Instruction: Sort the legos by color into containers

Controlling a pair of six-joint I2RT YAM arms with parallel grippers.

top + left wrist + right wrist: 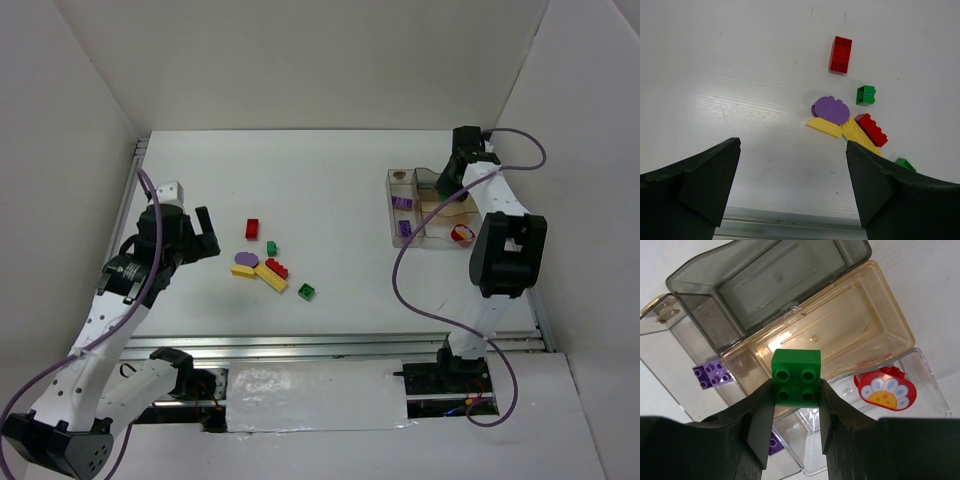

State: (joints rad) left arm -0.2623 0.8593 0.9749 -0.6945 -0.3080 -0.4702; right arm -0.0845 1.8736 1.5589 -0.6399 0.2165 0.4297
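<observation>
Right pincer [796, 392]: closed on green 2x2 brick [796, 376], one finger per side, studs facing wrist cam. Brick is held clear of the worktop [330, 180] and is seen against near wall of amber bin [890, 320].

Bins, far right of worktop, set wall to wall:
- smoky grey bin [700, 285], beyond the amber one.
- amber bin, btwn grey bin and the clear bins.
- clear bin [935, 407] holds red rounded pc w/ flower print [885, 390].
- second clear bin [662, 347] holds purple brick [712, 376].
- another purple pc [774, 445], part hidden by a finger; compartment can't be told.

Left pincer [792, 145]: jaws wide apart, gripping nothing, over bare worktop just short of the loose legos.

Loose legos, left-centre of worktop, qty 7:
- lone red brick [841, 54], apart from rest.
- small green brick [866, 95], near the cluster, not touching.
- cluster, pcs touching: purple rounded pc [831, 110], yellow slope pc [824, 128], yellow brick [860, 136], second red brick [871, 129].
- green pc [904, 164], at finger's edge, part hidden.
</observation>
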